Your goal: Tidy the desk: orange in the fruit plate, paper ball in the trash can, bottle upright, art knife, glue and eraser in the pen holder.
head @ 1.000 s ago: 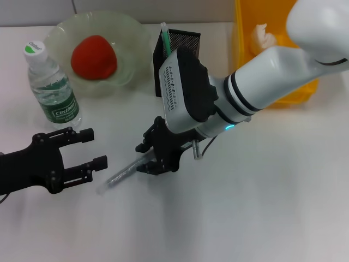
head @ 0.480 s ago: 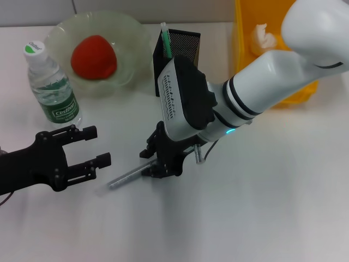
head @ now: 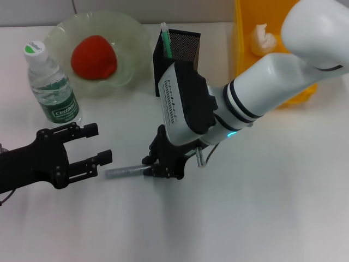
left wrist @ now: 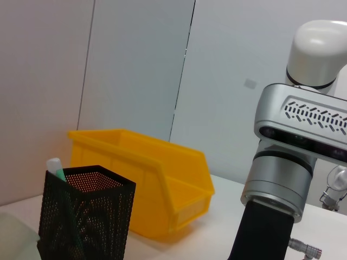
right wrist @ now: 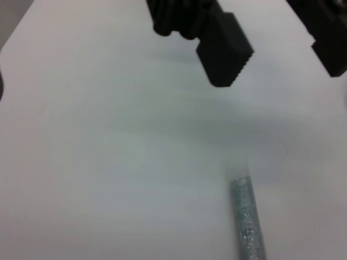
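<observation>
i see the right claw [head: 158,170] clamped on a slim glittery grey glue stick [head: 124,172], lying flat. left claw [head: 92,144] open beside it.

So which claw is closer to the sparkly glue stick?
The right claw. It sits at one end of the glue stick, while the left claw waits a bit off its other end.

on the worktop [head: 272,207], the bottle [head: 50,87] stands upright at far left, with the fruit plate [head: 128,38] just behind and to its right, the orange [head: 94,57] lying in it. the pen holder [head: 177,52] stands right of the plate, the trash can [head: 251,16] farther right. the glue [head: 125,172] lies near the front, between the left tool [head: 92,144] and the right tool [head: 163,164].
</observation>
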Tool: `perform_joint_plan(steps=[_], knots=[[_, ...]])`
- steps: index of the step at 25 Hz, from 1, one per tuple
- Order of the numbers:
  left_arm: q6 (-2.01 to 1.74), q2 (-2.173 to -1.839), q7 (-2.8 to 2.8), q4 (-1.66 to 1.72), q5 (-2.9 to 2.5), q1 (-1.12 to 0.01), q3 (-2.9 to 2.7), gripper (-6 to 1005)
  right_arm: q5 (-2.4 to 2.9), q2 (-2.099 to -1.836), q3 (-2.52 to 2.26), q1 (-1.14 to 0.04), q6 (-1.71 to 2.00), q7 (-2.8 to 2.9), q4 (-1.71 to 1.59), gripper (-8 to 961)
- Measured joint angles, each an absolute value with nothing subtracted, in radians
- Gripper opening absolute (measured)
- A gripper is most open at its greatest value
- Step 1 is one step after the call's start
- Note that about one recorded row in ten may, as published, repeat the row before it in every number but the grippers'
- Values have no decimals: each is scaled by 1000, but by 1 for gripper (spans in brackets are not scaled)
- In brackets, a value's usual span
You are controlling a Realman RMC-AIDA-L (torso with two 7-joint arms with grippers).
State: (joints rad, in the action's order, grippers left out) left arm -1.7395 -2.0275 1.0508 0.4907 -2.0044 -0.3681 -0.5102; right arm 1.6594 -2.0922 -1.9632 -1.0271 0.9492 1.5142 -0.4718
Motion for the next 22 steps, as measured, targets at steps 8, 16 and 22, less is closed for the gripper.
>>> perform_joint_plan(steps=[8, 16, 22], knots=[[-1740, -2028, 1058, 491, -2004, -368, -511, 707, 1659, -2092, -1977, -1024, 947, 1515, -475, 164], [-1743, -2025, 1063, 491, -2005, -364, -502, 708, 1660, -2092, -1962, -989, 959, 1515, -513, 162], [-1747, -2024, 1063, 491, -2005, -360, -468, 707, 1666, -2090, -1892, -949, 963, 1511, -528, 162]])
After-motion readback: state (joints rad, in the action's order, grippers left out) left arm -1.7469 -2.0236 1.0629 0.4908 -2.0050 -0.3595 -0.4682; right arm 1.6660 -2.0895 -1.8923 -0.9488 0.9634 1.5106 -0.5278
